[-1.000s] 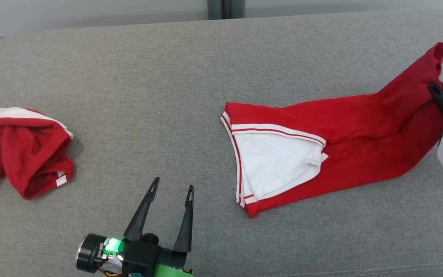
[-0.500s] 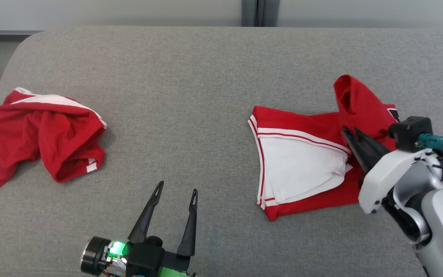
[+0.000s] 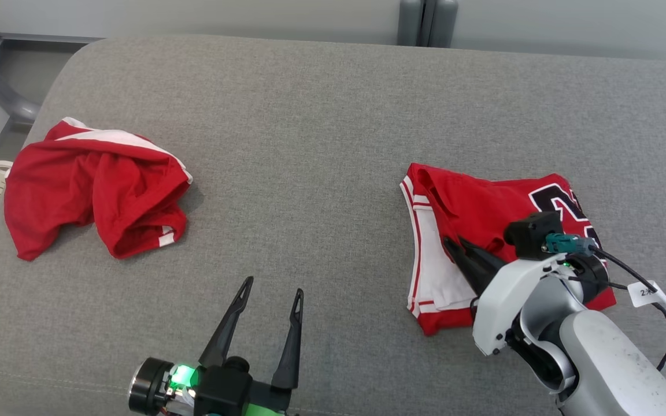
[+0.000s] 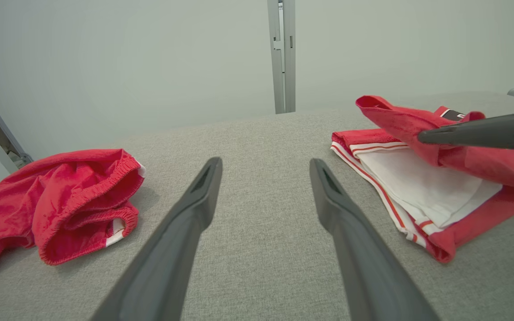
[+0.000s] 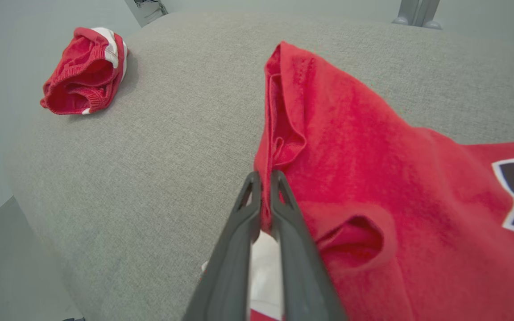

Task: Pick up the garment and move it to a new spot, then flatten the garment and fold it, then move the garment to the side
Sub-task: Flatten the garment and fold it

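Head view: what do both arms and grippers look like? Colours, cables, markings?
Left gripper: long black fingers, black base, glowing green light, silver round cap. Right gripper: black fingers, white shell, scuffed pale grey forearm, black module with teal plug, black cable, white paper tag.

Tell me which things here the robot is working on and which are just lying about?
In the job:
- red jersey with white trim and a black number, partly folded
- right hand, shut on its red fabric
- grey fabric cushion under it

Lying about:
- crumpled red garment with white stripes, far left
- left hand, open, holding nothing
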Controlling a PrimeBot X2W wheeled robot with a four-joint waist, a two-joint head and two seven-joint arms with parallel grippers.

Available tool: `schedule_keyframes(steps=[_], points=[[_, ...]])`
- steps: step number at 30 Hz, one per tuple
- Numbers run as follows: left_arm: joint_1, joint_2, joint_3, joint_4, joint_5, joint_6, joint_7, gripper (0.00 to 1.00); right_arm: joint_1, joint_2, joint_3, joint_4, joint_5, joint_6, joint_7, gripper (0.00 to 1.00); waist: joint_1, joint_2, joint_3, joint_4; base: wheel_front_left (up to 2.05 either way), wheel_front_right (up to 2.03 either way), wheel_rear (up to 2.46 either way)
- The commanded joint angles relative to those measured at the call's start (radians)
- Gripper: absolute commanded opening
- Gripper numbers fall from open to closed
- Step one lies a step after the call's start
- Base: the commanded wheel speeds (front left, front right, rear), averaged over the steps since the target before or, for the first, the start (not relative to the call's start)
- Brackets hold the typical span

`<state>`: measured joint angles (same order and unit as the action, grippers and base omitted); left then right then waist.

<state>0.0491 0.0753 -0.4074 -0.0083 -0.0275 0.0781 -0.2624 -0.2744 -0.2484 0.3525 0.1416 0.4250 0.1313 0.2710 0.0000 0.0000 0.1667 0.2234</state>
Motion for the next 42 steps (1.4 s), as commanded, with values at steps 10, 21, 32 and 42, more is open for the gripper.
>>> schedule_keyframes(steps=[10,21,32,42], points=[[0.018,-0.003,0.009,0.004,0.004,-0.005,-0.003,1.00,-0.040,0.003,-0.036,-0.073,0.089,-0.001,-0.147,1.00,0.0000,0.0000,-0.028,-0.041,0.00,0.00,0.00],[0.034,0.011,0.032,-0.017,0.006,0.006,-0.003,1.00,0.009,-0.072,-0.145,0.073,0.017,-0.001,-0.395,1.00,0.0000,0.0000,-0.085,-0.168,0.00,0.00,0.00],[0.101,0.001,0.128,-0.050,-0.041,0.041,-0.003,1.00,0.059,-0.053,-0.128,0.190,-0.059,-0.001,-0.538,1.00,0.0000,0.0000,-0.151,-0.264,0.00,0.00,0.00],[0.172,-0.007,0.199,-0.072,-0.040,0.042,-0.003,1.00,0.231,0.016,-0.204,0.057,-0.141,-0.001,-0.536,1.00,0.0000,0.0000,-0.219,-0.256,0.00,0.00,0.00]])
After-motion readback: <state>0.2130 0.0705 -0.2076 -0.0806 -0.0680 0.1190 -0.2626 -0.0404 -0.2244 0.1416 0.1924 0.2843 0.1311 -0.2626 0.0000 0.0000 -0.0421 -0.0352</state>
